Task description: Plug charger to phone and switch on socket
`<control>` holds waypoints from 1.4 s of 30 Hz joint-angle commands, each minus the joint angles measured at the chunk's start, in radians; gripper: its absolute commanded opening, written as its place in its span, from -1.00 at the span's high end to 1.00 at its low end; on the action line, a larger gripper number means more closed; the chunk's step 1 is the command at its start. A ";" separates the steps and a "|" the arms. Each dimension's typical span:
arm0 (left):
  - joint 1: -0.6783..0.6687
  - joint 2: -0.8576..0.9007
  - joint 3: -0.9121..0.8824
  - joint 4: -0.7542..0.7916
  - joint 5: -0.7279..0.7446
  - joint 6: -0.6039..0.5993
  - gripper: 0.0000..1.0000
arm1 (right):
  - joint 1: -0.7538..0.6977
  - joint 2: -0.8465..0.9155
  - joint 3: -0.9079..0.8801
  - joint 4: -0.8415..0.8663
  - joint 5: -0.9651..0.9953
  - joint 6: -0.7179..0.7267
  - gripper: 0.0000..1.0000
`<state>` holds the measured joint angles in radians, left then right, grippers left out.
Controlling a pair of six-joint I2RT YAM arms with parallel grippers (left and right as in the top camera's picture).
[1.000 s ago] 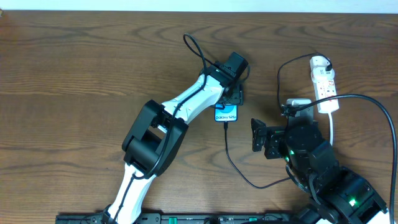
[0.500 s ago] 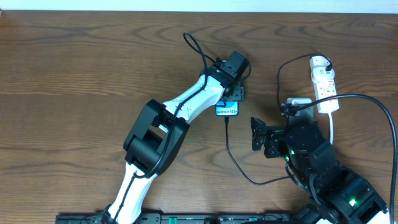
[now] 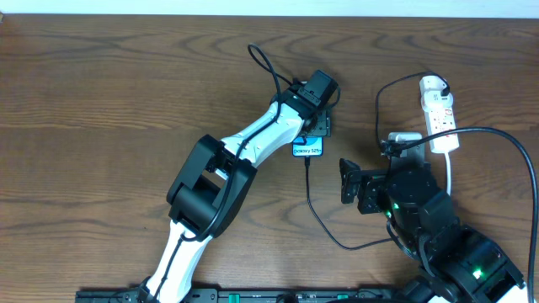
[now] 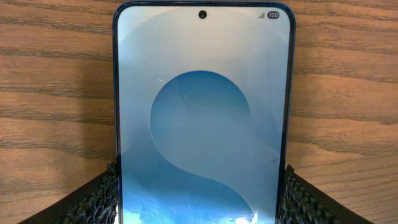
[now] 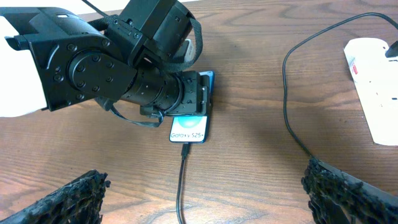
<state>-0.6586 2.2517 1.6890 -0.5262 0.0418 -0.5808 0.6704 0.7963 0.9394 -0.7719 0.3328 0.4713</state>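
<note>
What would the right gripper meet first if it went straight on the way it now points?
Probably the left gripper, which is at the phone. The open right gripper faces it with only table and a thin cable between them. Its height is unclear, so it might pass over the thin cable.

Item 1, phone (image 5: 188, 129) screen, on the end jutting out of the left gripper (image 5: 200, 99) jaws: "Galaxy S25+", small dark lettering on a pale background.
Item 2, phone screen, far corner ahead of the same jaws, seen from the left wrist: "100" in a dark pill, signal bars beside it.
Item 3, socket (image 3: 440, 114), well apart from either pair of jaws: red marks, too small to read.
</note>
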 commanded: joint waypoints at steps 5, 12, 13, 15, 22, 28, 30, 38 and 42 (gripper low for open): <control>0.000 0.032 -0.043 -0.010 -0.009 -0.045 -0.25 | -0.010 -0.002 0.011 0.002 -0.002 0.015 -0.99; -0.002 0.045 -0.044 0.013 -0.010 -0.042 -0.25 | -0.010 -0.002 0.011 0.004 -0.002 0.015 -0.98; -0.002 0.051 -0.044 0.015 -0.010 -0.041 -0.25 | -0.010 -0.002 0.011 0.005 -0.002 0.015 -0.99; -0.004 0.066 -0.044 0.014 -0.010 -0.041 -0.25 | -0.010 -0.002 0.011 0.003 -0.002 0.015 -0.98; -0.014 0.084 -0.045 0.020 -0.010 -0.013 -0.25 | -0.010 -0.002 0.011 0.002 -0.002 0.015 -0.98; -0.031 0.085 -0.045 0.014 -0.089 0.008 -0.25 | -0.010 -0.002 0.011 0.002 -0.002 0.015 -0.99; -0.038 0.086 -0.045 0.017 -0.100 0.008 -0.25 | -0.010 -0.002 0.011 0.002 -0.002 0.015 -0.98; -0.061 0.103 -0.045 0.020 -0.141 -0.002 -0.25 | -0.010 -0.002 0.011 0.001 -0.002 0.015 -0.98; -0.061 0.113 -0.045 0.019 -0.140 -0.066 -0.25 | -0.010 -0.002 0.011 0.001 -0.002 0.015 -0.98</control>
<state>-0.7197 2.2753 1.6817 -0.4896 -0.1341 -0.5831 0.6704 0.7963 0.9394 -0.7700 0.3290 0.4713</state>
